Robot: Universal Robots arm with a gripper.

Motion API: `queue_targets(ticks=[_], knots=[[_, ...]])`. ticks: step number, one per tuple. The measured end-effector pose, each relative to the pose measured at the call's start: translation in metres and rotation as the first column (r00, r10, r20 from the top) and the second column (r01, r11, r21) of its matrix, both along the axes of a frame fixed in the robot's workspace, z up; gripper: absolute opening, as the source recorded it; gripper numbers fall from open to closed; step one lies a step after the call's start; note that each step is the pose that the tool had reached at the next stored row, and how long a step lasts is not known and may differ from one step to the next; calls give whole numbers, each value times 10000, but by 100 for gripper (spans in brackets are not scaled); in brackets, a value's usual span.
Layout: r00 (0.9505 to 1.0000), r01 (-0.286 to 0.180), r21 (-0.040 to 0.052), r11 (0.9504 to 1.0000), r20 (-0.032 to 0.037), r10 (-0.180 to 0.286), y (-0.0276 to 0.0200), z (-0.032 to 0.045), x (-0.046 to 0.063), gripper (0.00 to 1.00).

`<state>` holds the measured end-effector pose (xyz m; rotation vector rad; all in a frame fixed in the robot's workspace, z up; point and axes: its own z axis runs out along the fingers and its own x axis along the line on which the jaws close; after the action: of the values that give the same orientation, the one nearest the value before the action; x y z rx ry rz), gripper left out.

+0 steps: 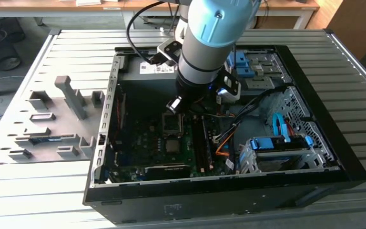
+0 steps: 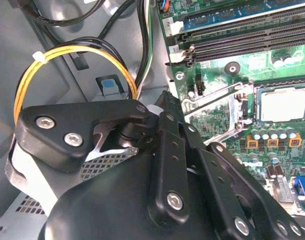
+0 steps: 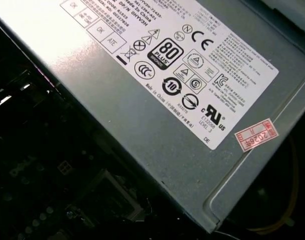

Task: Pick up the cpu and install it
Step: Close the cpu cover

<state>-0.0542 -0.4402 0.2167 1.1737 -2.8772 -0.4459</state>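
Chip seated in the board's socket
The cpu (image 2: 284,103) lies in the motherboard (image 2: 252,65); the gripper (image 2: 165,97) is shut.

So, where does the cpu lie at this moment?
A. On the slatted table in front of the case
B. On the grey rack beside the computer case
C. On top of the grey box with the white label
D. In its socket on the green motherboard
D: in the second wrist view the cpu sits inside the socket frame on the green motherboard, its silvery face up.
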Motion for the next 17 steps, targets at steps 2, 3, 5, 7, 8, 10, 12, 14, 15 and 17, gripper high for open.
queue_targets(ticks=[2, 3, 5, 7, 8, 10, 12, 14, 15, 17], knots=[[10000, 0, 1, 10000, 6, 0, 0, 8, -4, 10], [10000, -1, 3, 10000, 7, 1, -2, 9, -6, 10], [10000, -4, 0, 10000, 8, 4, -8, 11, -10, 10], [10000, -10, -2, 10000, 10, 10, -14, 15, -14, 10], [10000, -13, -1, 10000, 13, 13, -16, 17, -16, 10], [10000, -20, 1, 10000, 17, 20, -19, 24, -19, 10], [10000, -26, 0, 10000, 19, 26, -21, 34, -22, 10], [10000, -30, -1, 10000, 21, 30, -24, 43, -24, 10], [10000, -32, -1, 10000, 22, 32, -25, 48, -25, 10], [10000, -37, 0, 10000, 24, 37, -27, 57, -27, 10]])
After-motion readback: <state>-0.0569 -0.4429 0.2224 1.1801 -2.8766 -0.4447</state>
